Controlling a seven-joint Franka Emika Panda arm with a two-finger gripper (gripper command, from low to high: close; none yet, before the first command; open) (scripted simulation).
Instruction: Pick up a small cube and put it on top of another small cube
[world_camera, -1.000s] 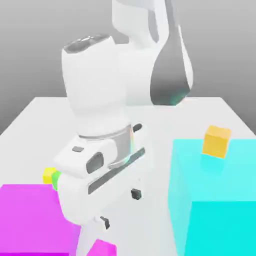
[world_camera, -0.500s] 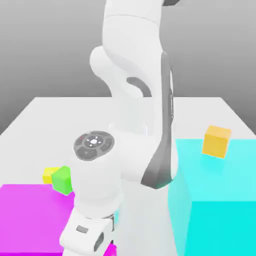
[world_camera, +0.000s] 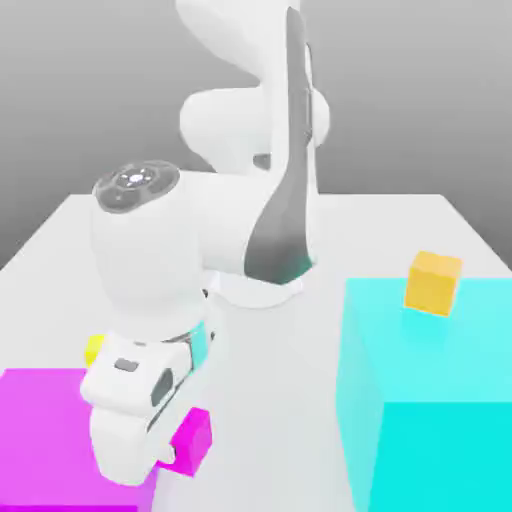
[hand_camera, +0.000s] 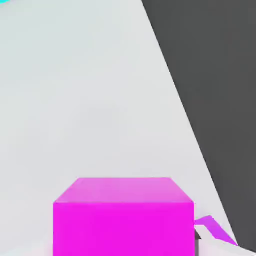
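No brands, labels or writing on anything. Small cube (world_camera: 192, 440) plain magenta-pink, flat faces, lower left-centre of the exterior view, held clear of the table (world_camera: 300, 400). Gripper (world_camera: 178, 452) fingers pinched narrow on it. In the hand view the small cube (hand_camera: 123, 217) sits at frame bottom, table (hand_camera: 90, 100) beyond. Large magenta block (world_camera: 45, 430) lower left, just beside the hand. Yellow cube (world_camera: 93, 349) peeks out behind the arm (world_camera: 150, 280). Cyan block (world_camera: 430, 400) lower right w/ orange cube (world_camera: 433, 283) on top. The arm hides much of the table centre.
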